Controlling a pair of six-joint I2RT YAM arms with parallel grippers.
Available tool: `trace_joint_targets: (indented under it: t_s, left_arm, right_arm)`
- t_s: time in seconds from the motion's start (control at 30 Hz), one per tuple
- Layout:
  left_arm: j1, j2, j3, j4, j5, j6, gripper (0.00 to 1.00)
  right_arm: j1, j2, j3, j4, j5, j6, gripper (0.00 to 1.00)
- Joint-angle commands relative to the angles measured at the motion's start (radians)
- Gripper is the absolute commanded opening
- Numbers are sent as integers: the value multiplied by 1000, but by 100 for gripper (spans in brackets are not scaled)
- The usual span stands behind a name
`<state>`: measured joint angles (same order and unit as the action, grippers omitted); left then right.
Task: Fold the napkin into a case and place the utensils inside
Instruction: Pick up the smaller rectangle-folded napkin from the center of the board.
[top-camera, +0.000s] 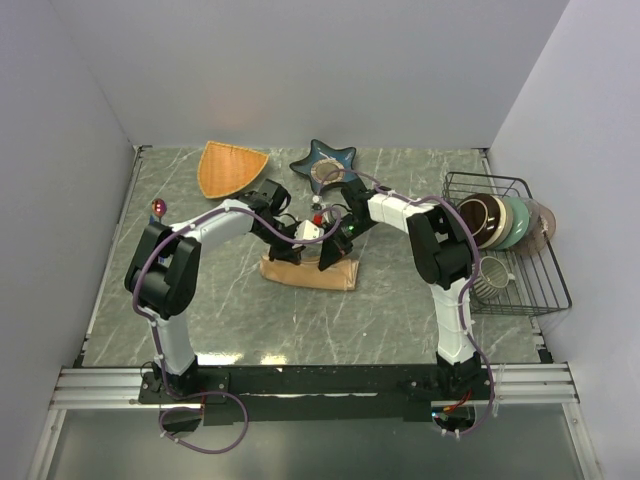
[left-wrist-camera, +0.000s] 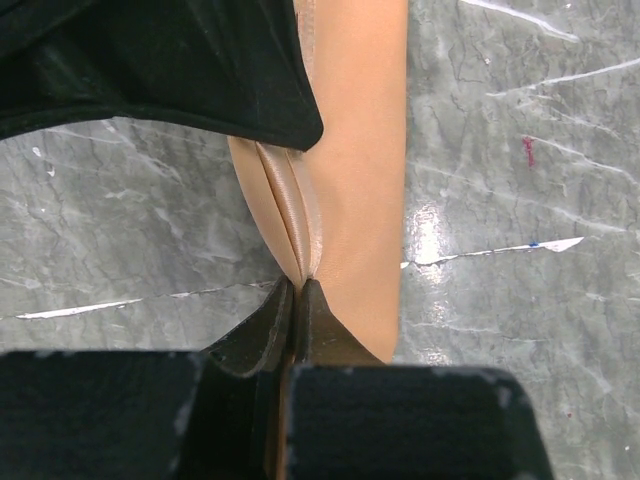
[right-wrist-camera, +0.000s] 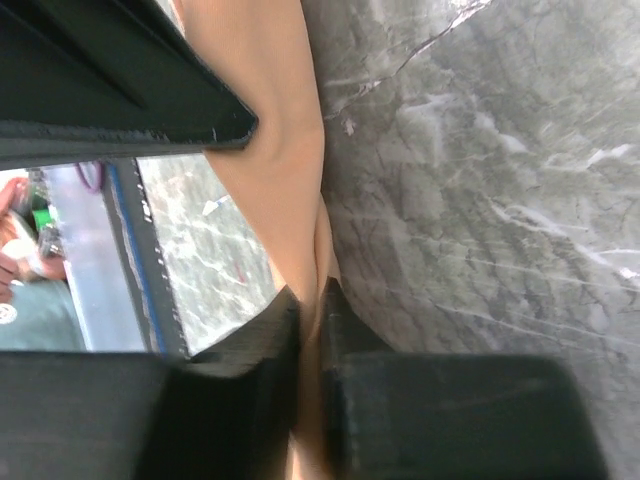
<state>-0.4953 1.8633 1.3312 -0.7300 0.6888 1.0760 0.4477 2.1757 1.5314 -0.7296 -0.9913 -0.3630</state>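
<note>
The peach-orange satin napkin lies folded into a narrow band at the table's middle. Both grippers are down on its far edge, close together. My left gripper is shut on a pinched fold of the napkin, with its jaws closed on the cloth. My right gripper is shut on the napkin's edge, with cloth running between its jaws. A round purple-pink spoon bowl shows at the far left of the table. The other utensils are hidden by the arms or out of view.
An orange fan-shaped dish and a dark star-shaped dish sit at the back. A black wire rack with plates and bowls stands at the right, with a mug at its near end. White walls enclose the table.
</note>
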Motion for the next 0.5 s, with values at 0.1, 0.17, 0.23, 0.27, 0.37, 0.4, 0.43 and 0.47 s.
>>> trace_joint_targets:
  t_s: [0.1,0.17,0.23,0.27,0.37,0.4,0.43,0.47]
  left_arm:
    - [12,-33,16,21,75,-22,19]
    - [24,-52,32,21,100,-53,35]
    - [63,-81,48,12,127,-114,46]
    - [76,-94,68,7,155,-160,48]
    - [147,-165,94,4,199,-269,53]
    - [185,-183,95,7,205,-295,54]
    - [204,-223,97,9,207,-321,55]
    - [222,-240,91,26,206,-380,56]
  right_arm:
    - [11,-59,13,32,2,21,0]
    - [13,-80,3,36,22,21,0]
    - [13,-105,-8,39,55,12,0]
    - [16,-114,-10,41,68,9,0]
    - [25,-154,-11,51,129,-14,0]
    - [29,-166,-14,58,146,-30,0]
    - [37,-195,-20,68,169,-33,0]
    - [49,-209,-25,96,207,-34,0]
